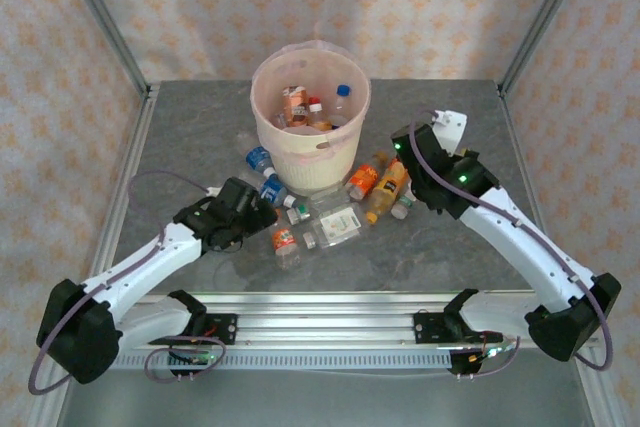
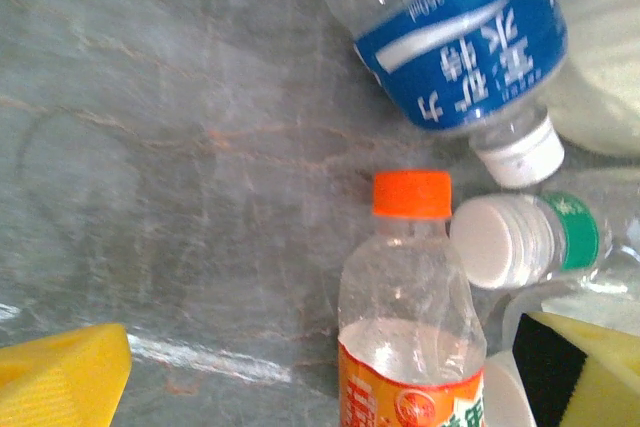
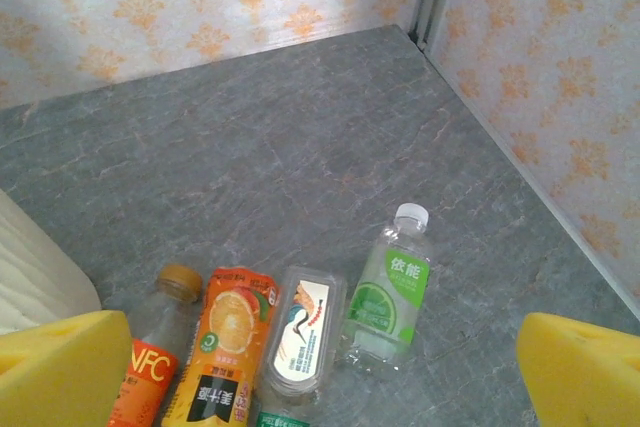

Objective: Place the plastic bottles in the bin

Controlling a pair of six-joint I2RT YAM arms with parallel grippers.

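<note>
— Trouble ahead?
— Crowding. Both your jaws gape, empty. Bottles lie packed on the surface at the bin's six o'clock; grabbing the orange-capped bottle could roll its neighbours away.

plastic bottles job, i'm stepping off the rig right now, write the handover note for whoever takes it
left tool: open, empty, above the orange-capped bottle, with a blue-label bottle just beyond.
right tool: open, empty, above the bottles lying right of the bin, among them a green-label bottle.
done: a few plastic bottles are in the bin.
left: the rest lie on the table along the bin's near side; none is gripped yet.
</note>
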